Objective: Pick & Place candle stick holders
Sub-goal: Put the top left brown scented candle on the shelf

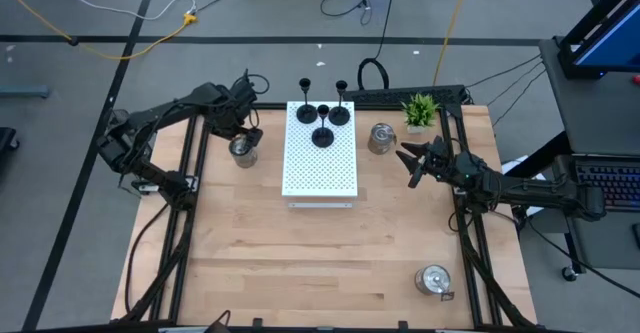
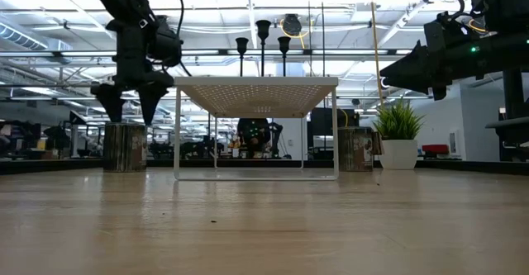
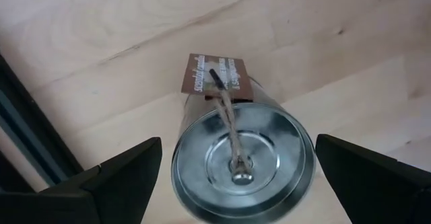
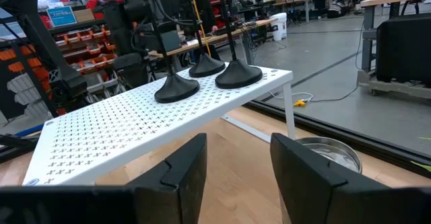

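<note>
Three black candle stick holders (image 1: 323, 123) stand by their round bases on the far end of the white perforated board (image 1: 320, 168). One silver holder (image 1: 243, 151) stands on the table left of the board. My left gripper (image 1: 240, 133) points down just above it, open, a finger on each side of its top (image 3: 242, 163) without touching. A paper tag on twine lies on that holder's top. A second silver holder (image 1: 381, 138) stands right of the board, a third (image 1: 433, 280) near the front right. My right gripper (image 1: 412, 163) hovers level right of the board, open, holding nothing.
The board is a raised shelf on thin legs (image 2: 256, 85). A small green potted plant (image 1: 420, 110) stands at the far right of the table. Black frame rails (image 1: 190, 188) run along both table sides. Bare wood (image 1: 320, 263) lies in front of the board.
</note>
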Controlling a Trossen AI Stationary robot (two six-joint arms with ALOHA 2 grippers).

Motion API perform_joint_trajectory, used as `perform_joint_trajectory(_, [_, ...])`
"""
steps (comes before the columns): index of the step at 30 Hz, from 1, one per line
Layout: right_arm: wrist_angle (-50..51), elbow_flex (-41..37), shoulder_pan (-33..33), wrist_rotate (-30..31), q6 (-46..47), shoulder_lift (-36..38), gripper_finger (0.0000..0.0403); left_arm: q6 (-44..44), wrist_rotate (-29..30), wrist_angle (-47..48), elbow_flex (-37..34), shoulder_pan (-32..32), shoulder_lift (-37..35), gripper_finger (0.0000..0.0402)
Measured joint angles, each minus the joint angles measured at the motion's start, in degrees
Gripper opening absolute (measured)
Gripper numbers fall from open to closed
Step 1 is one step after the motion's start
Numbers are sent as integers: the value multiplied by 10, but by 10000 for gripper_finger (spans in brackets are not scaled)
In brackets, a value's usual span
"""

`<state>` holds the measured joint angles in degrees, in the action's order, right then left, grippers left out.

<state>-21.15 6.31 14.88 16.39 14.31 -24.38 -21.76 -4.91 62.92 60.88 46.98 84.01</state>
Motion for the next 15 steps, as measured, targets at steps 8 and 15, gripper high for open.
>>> perform_joint_trajectory(8, [0,0,0,0,14,0,155,-18,0,-7,-31,0,0,400])
perform_joint_trajectory(15, [0,0,0,0,15,0,155,-22,-10,-33,-50,0,0,400])
